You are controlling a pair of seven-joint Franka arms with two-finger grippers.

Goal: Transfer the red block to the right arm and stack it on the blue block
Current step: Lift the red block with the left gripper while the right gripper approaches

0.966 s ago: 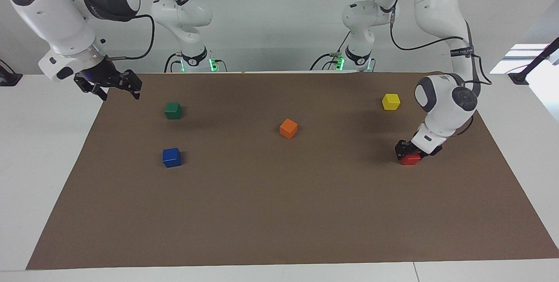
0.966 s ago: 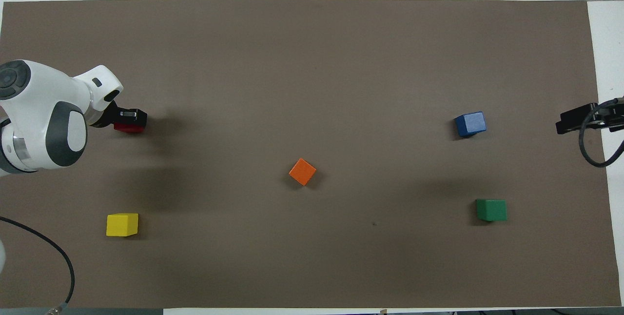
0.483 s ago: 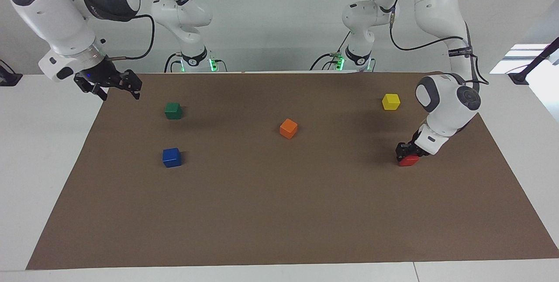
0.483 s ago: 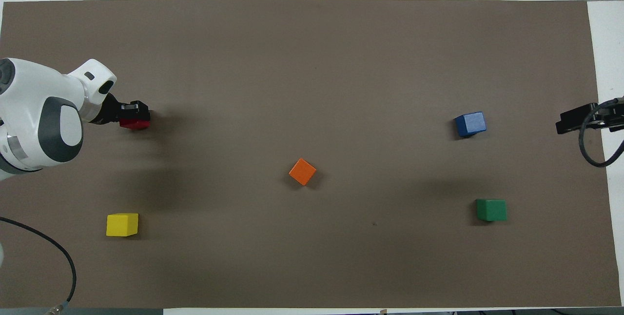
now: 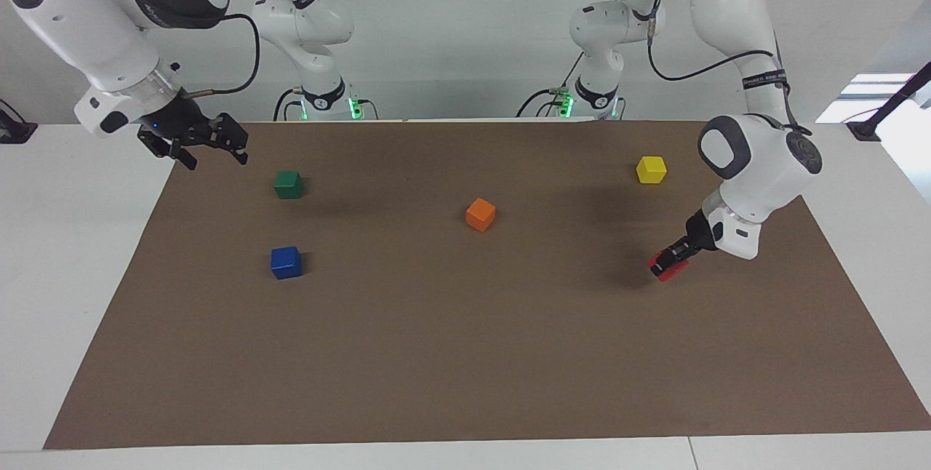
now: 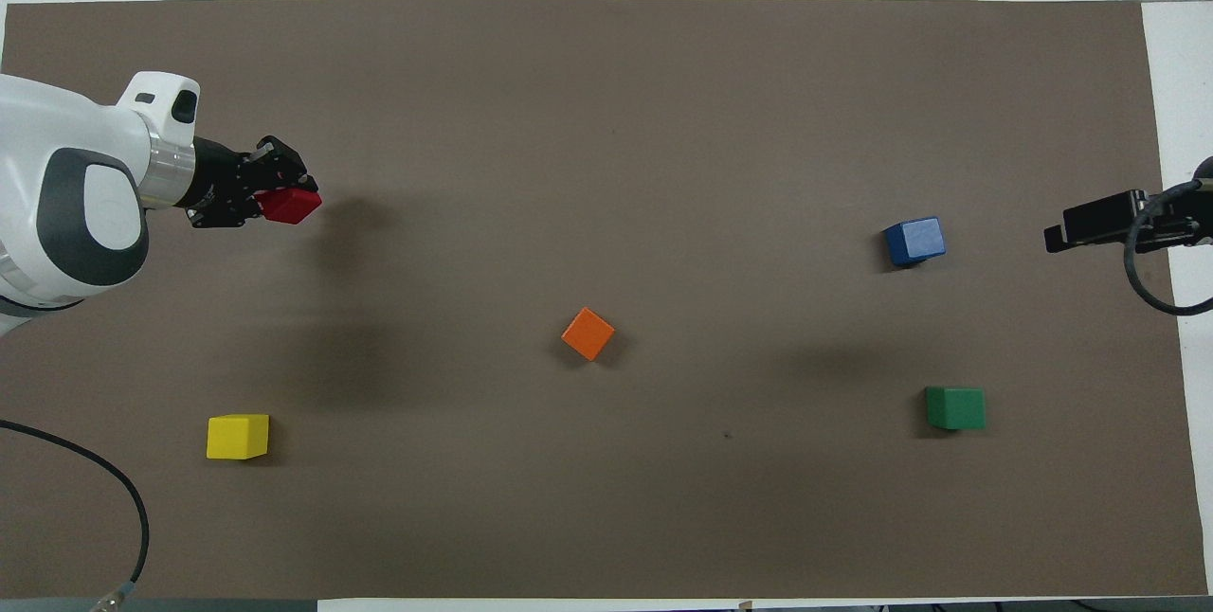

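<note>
My left gripper is shut on the red block, holding it tilted a little above the brown mat at the left arm's end of the table. The blue block rests on the mat toward the right arm's end. Above the mat's edge at that end, nearest to the blue block, hangs my right gripper, open and empty.
An orange block lies mid-mat. A green block sits nearer to the robots than the blue one. A yellow block lies near the left arm's base. The brown mat covers most of the white table.
The left gripper closed on the red block, lifted it off the mat and turned it. The right gripper shifted slightly toward the mat.
</note>
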